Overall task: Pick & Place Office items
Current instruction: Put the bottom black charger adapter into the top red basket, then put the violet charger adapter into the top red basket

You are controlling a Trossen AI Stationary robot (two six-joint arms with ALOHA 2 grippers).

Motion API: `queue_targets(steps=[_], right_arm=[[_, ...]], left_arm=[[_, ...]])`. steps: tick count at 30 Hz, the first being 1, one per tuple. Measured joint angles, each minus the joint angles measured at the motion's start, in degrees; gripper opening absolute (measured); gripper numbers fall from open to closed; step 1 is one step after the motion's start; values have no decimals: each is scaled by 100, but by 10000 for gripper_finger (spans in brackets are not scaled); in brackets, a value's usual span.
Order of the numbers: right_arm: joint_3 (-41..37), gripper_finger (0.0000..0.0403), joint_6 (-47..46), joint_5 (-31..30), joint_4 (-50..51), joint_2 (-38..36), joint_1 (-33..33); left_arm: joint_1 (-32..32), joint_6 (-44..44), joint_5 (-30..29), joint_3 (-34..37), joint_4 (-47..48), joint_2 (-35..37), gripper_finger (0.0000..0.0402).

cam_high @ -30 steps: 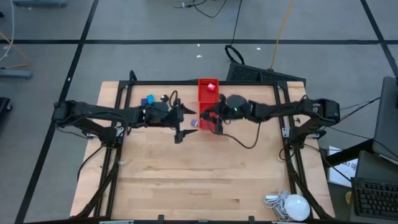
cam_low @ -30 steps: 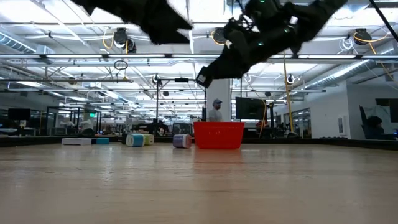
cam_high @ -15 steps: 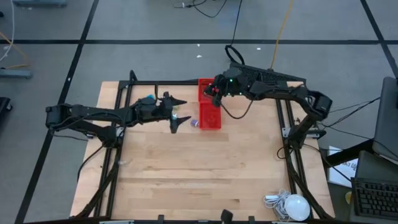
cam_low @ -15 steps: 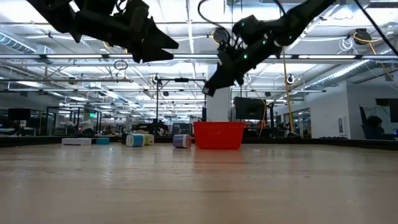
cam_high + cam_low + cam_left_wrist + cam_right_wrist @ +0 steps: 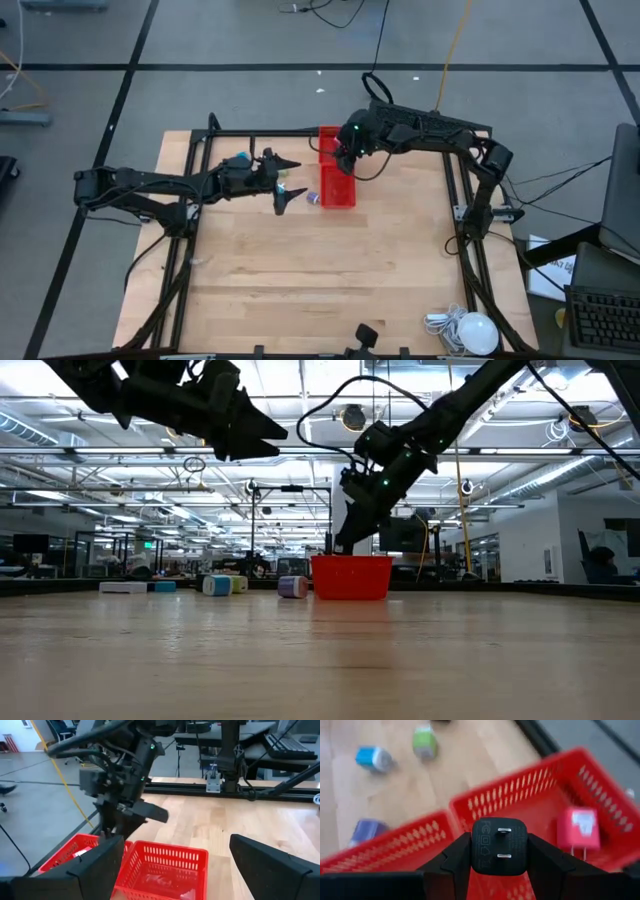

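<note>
The red two-compartment tray [image 5: 336, 185] stands at the middle of the table's far side. A red charger [image 5: 577, 834] lies in its far compartment. My right gripper [image 5: 345, 153] hangs just above the tray [image 5: 352, 577], shut on a black charger [image 5: 498, 845]. A blue piece [image 5: 372, 759], a green piece [image 5: 424, 742] and a purple piece [image 5: 312, 198] lie on the table left of the tray. My left gripper [image 5: 287, 186] hovers open above these pieces, its fingers wide apart in the left wrist view, pointing at the tray [image 5: 162, 870]. My right gripper pinches the black charger's body [image 5: 479, 851] between its two fingers [image 5: 452, 857], one on each opposite side. The face with the two prongs looks back at the wrist camera. The fingers come from above, slanting down, and the charger is lifted clear over the tray's divider.
A white round lamp with a cord [image 5: 472, 330] sits at the table's near right corner. Black frame rails [image 5: 455, 200] run along the table's far and side edges. Bare wood [image 5: 320, 280] fills the near half. A keyboard [image 5: 605, 318] lies off the table to the right.
My right gripper has carried the black charger from over the tray's near end toward the far edge, then down until it hangs just above the tray. My left gripper has drawn back a little toward the table's left and has then kept still.
</note>
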State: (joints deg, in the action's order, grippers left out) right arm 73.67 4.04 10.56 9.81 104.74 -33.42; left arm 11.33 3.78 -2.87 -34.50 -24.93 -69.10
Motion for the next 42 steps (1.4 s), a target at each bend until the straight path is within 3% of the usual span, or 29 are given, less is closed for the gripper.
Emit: queue_targets(steps=[7, 28, 36, 42], right_arm=[[-182, 143, 109, -610, -65, 25, -27], [-763, 143, 76, -604, -575, 27, -45], [-769, 243, 73, -604, -796, 27, 9], [-772, 266, 247, -621, -847, -132, 123]], left_arm=[[-11, -7, 0, 0, 30, 0, 362], [-24, -111, 2, -4, 28, 0, 379], [-24, -109, 0, -7, 26, 0, 365], [-23, -109, -4, -7, 26, 0, 362]])
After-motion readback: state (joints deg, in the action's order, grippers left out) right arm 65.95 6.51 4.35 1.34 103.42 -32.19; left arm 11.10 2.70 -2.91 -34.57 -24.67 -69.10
